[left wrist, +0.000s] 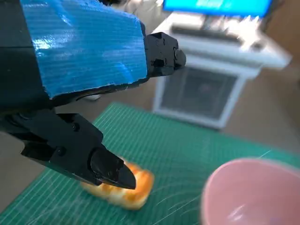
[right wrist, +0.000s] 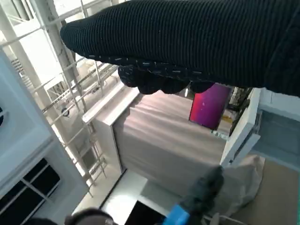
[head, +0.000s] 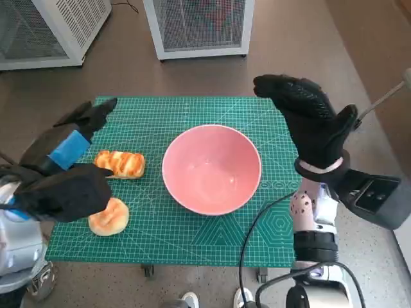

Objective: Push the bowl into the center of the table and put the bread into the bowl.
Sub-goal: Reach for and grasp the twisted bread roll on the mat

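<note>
floor (head: pixel 302 58): brown, plain | white mesh-front cabinets at 11 (head: pixel 45 29) and 12 (head: pixel 200 25) | blue-lit monitor (left wrist: pixel 218 6) above one cabinet

No text, label, brand, number or sign can be read in any view. The green cutting mat (head: pixel 192 237) on the bench carries only pale grid lines and hexagon outlines; any markings along its edges are too small to make out. The bright blue screen (left wrist: pixel 218 6) in the left wrist view is blurred, and whatever light writing stands on it cannot be read. The magenta panel (right wrist: pixel 209 107) in the right wrist view shows no legible print.
</note>
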